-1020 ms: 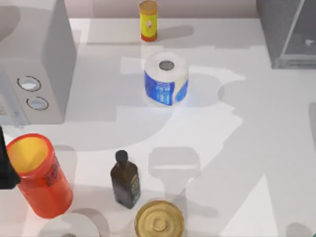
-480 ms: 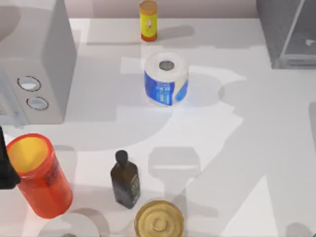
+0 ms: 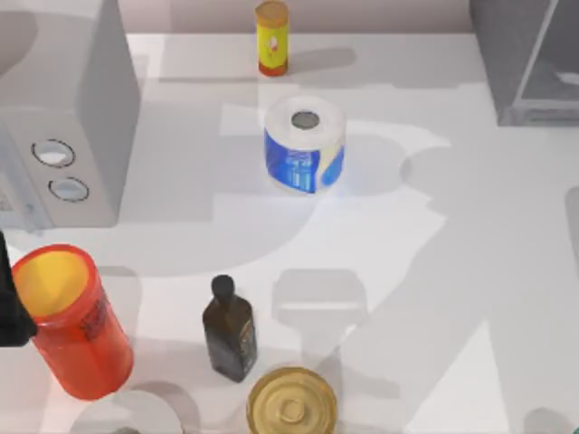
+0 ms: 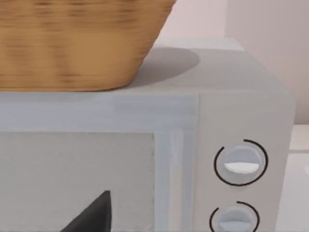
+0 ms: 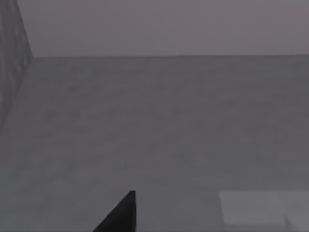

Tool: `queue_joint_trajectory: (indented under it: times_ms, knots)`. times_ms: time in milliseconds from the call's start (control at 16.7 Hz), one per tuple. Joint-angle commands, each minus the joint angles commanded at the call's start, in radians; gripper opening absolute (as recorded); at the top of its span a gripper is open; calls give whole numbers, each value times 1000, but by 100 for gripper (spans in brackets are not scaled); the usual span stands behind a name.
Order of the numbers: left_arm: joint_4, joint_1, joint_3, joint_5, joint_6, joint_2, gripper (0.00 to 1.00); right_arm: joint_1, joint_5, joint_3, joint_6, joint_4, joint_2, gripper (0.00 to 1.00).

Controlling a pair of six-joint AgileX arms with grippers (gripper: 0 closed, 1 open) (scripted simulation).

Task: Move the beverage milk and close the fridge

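1. The fridge stood at the 1 o'clock corner of the counter, with its translucent door panel swung out from the grey frame.
2. The right gripper was in front of a dim grey space. A pale rectangular patch lay near its dark tip and did not touch it. This was perhaps the beverage milk, but no lettering could be read, so I could not be sure.
3. I could not tell whether the right jaws were wide or narrow.
4. The left gripper was at the 9 o'clock edge of the counter. It faced the light grey box with two knobs, which carried a woven basket. The state of its jaws could not be told either.
5. Compared with the earlier top views, nothing on the counter had moved:
   - the paper roll near the centre
   - the yellow can at 12 o'clock
   - the orange cup at 8 o'clock
   - the dark bottle and the golden tin near 6 o'clock
6. The left arm was also in the same place as before.
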Motion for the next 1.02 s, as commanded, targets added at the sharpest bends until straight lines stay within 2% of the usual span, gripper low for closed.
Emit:
queue_joint_trajectory:
  times_ms: [600,780,1020]
  knots:
    - [0,0,0,0,0,0,100,9,-2,-25,1,-9,-32,100]
    - [0,0,0,0,0,0,100,32,-6,-122,4,-42,-158,100]
    - [0,0,0,0,0,0,100,76,-8,-335,14,-112,-470,100]
